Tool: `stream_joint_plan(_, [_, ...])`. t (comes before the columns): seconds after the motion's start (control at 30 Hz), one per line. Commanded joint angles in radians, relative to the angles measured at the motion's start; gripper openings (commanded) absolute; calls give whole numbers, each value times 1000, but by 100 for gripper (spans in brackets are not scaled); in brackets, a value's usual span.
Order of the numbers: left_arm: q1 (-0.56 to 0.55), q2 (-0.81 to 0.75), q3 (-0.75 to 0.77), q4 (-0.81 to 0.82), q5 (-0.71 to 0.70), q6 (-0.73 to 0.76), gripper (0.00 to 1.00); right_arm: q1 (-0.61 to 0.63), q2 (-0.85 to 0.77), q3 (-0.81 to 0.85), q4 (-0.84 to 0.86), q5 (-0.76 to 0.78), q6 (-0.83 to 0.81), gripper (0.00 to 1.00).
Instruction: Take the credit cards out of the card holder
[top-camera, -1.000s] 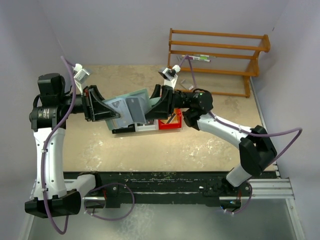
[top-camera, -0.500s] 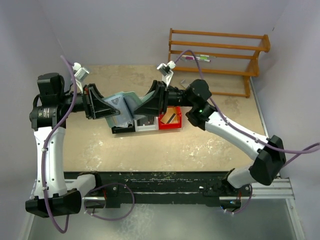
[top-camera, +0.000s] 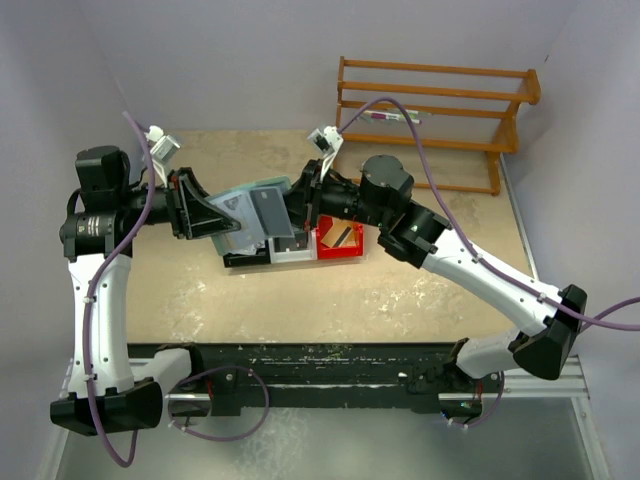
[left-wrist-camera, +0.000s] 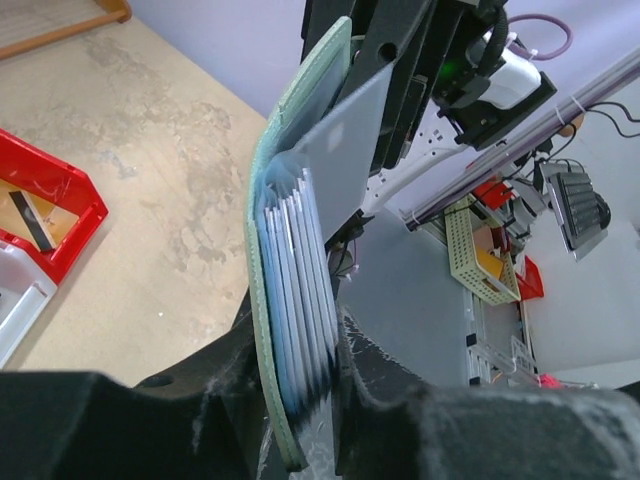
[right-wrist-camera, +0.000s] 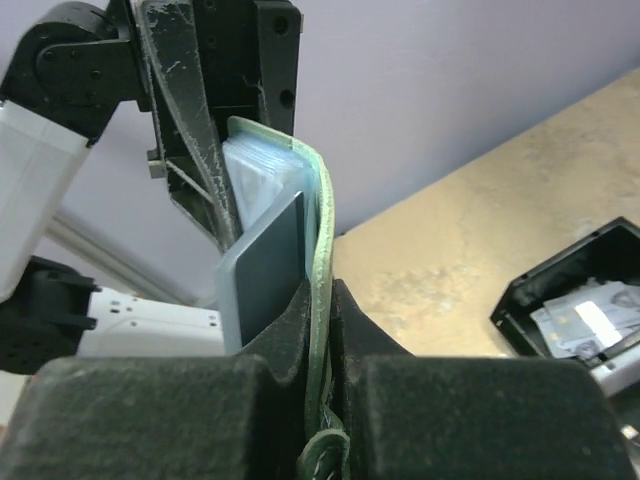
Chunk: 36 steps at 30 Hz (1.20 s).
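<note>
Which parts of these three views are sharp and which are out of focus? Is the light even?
Top external: soft, even light, only faint shadows on the table, everything sharp. Left wrist: the left gripper's fingers at the bottom are blurred, while the card holder and its cards are sharp. Right wrist: the right gripper's fingers are also blurred, and the card holder edge is in focus.

The card holder (left-wrist-camera: 305, 95) looks matt, cloth-like; credit cards (left-wrist-camera: 298, 290) smooth matt plastic; table (left-wrist-camera: 150, 150) rough, mottled; red bin (left-wrist-camera: 70, 200) glossy plastic; rack (top-camera: 440, 69) varnished wood.
</note>
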<state>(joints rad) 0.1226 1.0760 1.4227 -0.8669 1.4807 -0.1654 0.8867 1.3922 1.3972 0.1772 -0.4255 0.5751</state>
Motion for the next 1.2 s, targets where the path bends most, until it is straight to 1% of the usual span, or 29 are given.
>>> stream_joint_plan(0.0, [-6, -25, -14, 23, 76, 43, 38, 60, -1, 101, -178, 215, -161, 0])
stream_joint_plan(0.07, [-5, -25, -36, -10, 57, 105, 47, 85, 9, 154, -264, 303, -203, 0])
stream_joint_plan(0.1, [-5, -18, -44, -31, 32, 141, 50, 92, 12, 172, -295, 338, -221, 0])
stream_joint_plan(0.23, [-5, -1, -40, -158, 40, 320, 66, 118, 10, 212, -379, 455, -284, 0])
stream_joint_plan(0.33, [-5, -10, -50, -210, 68, 409, 70, 123, 7, 233, -412, 487, -302, 0])
stream_joint_plan(0.47, [-5, -36, -79, -221, 131, 454, 74, 129, 11, 249, -415, 485, -302, 0])
stream_joint_plan(0.53, [-6, -45, -84, -218, 136, 462, 74, 130, 11, 249, -411, 473, -295, 0])
stream_joint_plan(0.6, [-5, -46, -89, -202, 112, 454, 73, 129, 9, 244, -396, 453, -283, 0])
stream_joint_plan(0.67, [-5, -38, -101, -157, 61, 411, 69, 130, 3, 235, -377, 415, -264, 0])
stream_joint_plan(0.7, [-6, -34, -115, -137, 57, 385, 67, 130, 1, 229, -375, 388, -241, 0])
stream_joint_plan(0.73, [-6, -30, -127, -124, 28, 366, 66, 129, 0, 222, -375, 342, -212, 0])
stream_joint_plan(0.77, [-5, -27, -138, -114, 19, 356, 64, 129, -3, 212, -344, 298, -185, 0])
stream_joint_plan(0.83, [-5, -34, -169, -76, 8, 322, 63, 128, -10, 191, -298, 262, -150, 0])
stream_joint_plan(0.97, [-5, -82, -232, 77, -15, 179, 61, 121, -18, 154, -209, 185, -74, 0])
stream_joint_plan(1.07, [-5, -111, -264, 169, 2, 95, 56, 107, -16, 122, -147, 129, -3, 0])
stream_joint_plan(1.17, [-6, -116, -260, 153, 70, 106, 54, 79, -32, 76, -85, 110, 48, 0])
